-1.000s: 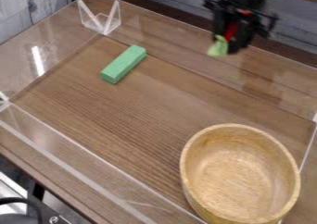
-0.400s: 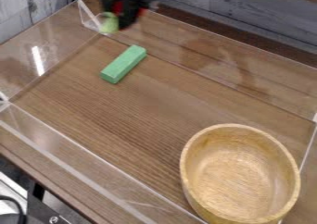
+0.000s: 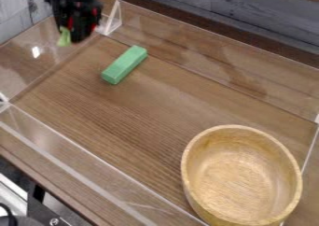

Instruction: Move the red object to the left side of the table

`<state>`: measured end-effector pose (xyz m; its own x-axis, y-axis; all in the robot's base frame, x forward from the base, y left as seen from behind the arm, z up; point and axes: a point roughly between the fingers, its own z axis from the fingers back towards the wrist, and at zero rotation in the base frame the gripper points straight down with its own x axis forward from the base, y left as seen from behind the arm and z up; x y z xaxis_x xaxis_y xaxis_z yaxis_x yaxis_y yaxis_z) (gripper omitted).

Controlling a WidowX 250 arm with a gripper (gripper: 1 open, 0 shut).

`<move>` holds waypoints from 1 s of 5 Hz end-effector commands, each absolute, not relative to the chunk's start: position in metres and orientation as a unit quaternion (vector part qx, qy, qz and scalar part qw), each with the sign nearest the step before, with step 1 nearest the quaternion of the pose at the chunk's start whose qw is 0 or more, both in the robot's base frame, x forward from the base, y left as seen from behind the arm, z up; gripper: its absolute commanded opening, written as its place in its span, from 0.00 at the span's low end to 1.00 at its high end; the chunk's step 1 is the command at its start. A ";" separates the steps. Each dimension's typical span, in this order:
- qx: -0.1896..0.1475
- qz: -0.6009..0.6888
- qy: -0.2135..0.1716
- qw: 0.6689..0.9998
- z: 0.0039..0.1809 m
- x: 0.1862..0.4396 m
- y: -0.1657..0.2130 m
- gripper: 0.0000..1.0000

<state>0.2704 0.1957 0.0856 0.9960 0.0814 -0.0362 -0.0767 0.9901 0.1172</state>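
My dark gripper (image 3: 74,31) hangs over the far left part of the brown wood-grain table (image 3: 187,104), pointing down. It is shut on the red object (image 3: 77,30), a small glossy toy fruit whose light green stem end pokes out at the lower left of the fingers. Most of the red body is hidden between the fingers. The fruit is held a little above the tabletop, close to the left acrylic wall.
A flat green rectangular block (image 3: 123,63) lies to the right of the gripper. A round wooden bowl (image 3: 242,178) stands at the near right corner. Low clear acrylic walls (image 3: 37,141) edge the table, with a clear bracket (image 3: 110,20) at the back.
The gripper has carried the red object from the back right of the table across to the far left, past the green block, and has come lower. Block and bowl have not moved.
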 end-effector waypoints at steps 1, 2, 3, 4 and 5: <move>0.081 0.031 0.010 0.996 0.075 0.273 0.203 0.00; 0.083 0.039 0.014 0.996 0.060 0.282 0.211 0.00; 0.080 0.038 0.023 0.996 0.044 0.289 0.209 0.00; 0.077 0.038 0.028 0.996 0.037 0.292 0.209 0.00; 0.072 0.039 0.032 0.996 0.032 0.293 0.209 0.00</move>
<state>0.2861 0.2062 0.0228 0.9923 0.0844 -0.0906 -0.0722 0.9888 0.1305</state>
